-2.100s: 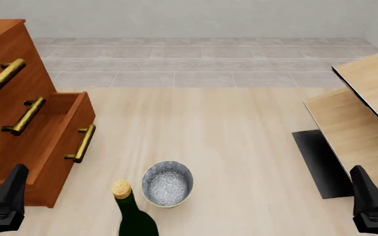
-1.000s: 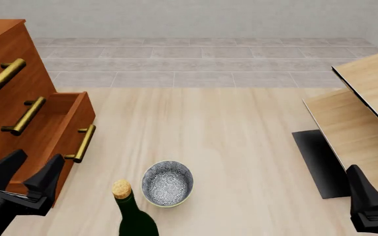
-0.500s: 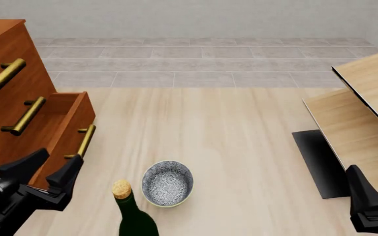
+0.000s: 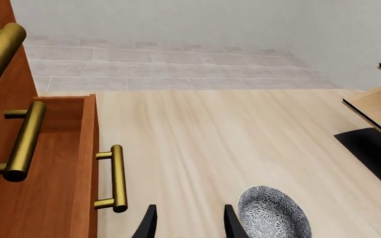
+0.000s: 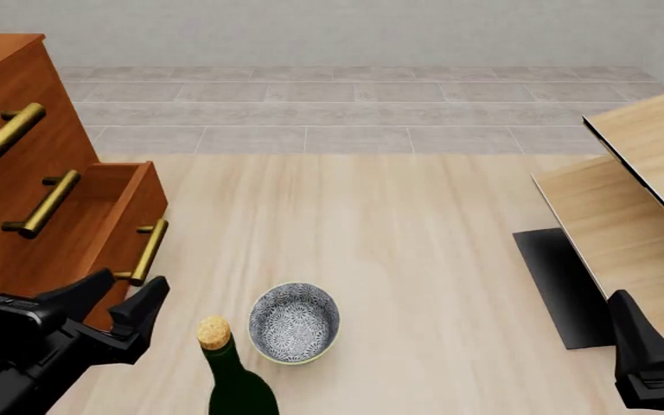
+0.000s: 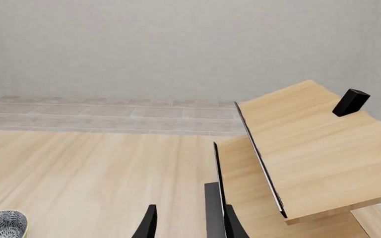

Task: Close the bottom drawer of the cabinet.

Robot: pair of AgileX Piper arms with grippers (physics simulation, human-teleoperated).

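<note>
The reddish-brown cabinet (image 5: 9, 104) stands at the left, with brass bar handles on its drawers. Its bottom drawer (image 5: 92, 226) is pulled out, its inside showing, and its brass handle (image 5: 148, 251) faces the floor's middle. My left gripper (image 5: 117, 296) is open, just in front of and below that handle, touching nothing. In the left wrist view the drawer (image 4: 93, 148) and its handle (image 4: 117, 178) lie just ahead and to the side of the open left gripper (image 4: 189, 223). My right gripper (image 5: 643, 346) sits at the near right; the right wrist view shows the gripper (image 6: 189, 224) open and empty.
A patterned bowl (image 5: 294, 322) and a dark green corked bottle (image 5: 238, 380) stand close to the right of my left gripper. Pale wooden furniture (image 5: 643, 199) with a black base (image 5: 563, 285) fills the right side. Grey tiles and a wall lie beyond.
My left arm has swung in from the left edge, rightward and forward, until its open gripper sits by the bottom drawer's handle. The drawer has not moved. The right gripper barely shifted.
</note>
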